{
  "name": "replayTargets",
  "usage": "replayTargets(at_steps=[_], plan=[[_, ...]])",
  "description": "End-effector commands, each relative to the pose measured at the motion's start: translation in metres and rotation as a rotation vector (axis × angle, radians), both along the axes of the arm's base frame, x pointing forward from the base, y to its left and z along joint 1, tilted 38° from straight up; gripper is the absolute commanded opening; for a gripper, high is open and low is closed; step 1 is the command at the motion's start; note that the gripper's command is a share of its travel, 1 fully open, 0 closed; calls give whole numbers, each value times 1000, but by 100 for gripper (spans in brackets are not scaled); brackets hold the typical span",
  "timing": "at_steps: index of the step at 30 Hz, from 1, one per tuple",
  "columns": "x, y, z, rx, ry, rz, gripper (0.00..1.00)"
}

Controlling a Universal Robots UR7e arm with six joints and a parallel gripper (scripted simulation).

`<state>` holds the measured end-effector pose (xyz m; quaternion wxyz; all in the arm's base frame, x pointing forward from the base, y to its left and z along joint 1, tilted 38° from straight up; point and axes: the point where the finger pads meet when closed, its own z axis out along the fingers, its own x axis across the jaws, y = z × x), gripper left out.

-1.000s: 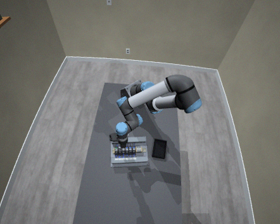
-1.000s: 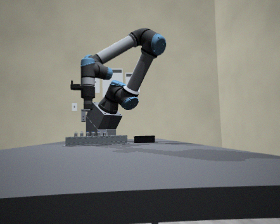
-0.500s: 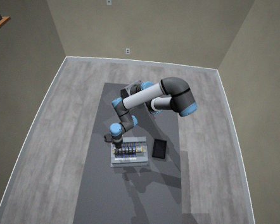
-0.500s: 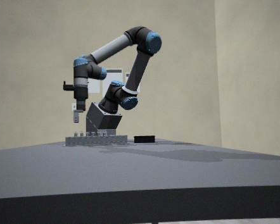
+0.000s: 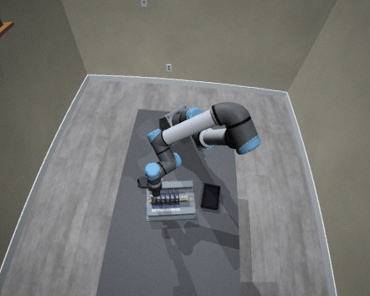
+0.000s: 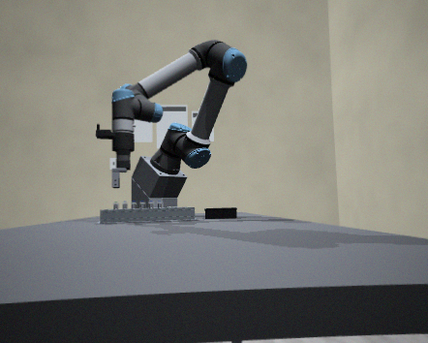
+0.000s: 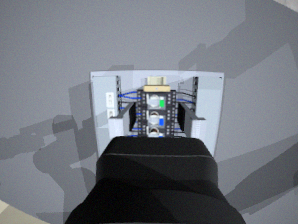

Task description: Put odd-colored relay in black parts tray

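Observation:
The grey relay panel (image 5: 171,201) lies flat on the dark table, with a row of relays along its middle. In the wrist view the panel (image 7: 157,112) shows one relay with a green button (image 7: 160,103) at the far end of the row and a blue-button relay (image 7: 154,120) just below it. The dark gripper body hides the rest of the row. My gripper (image 6: 116,181) is open and empty. It hangs a little above the left end of the panel (image 6: 146,214), also seen from above (image 5: 155,196). The black parts tray (image 5: 210,196) lies right of the panel.
The arm's grey base block (image 6: 157,181) stands behind the panel. The tray also shows in the side view (image 6: 221,212), right of the panel. The table's near end is far from both.

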<state>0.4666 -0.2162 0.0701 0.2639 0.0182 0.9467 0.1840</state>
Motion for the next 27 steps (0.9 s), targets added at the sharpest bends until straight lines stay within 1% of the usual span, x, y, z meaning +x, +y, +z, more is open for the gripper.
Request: replayTargets(at_steps=[1,20,27], plan=[[0,0,0,-1,-1,0,98],[0,0,0,-1,-1,0,98],[6,3,-9,-1,-1,0,98]])
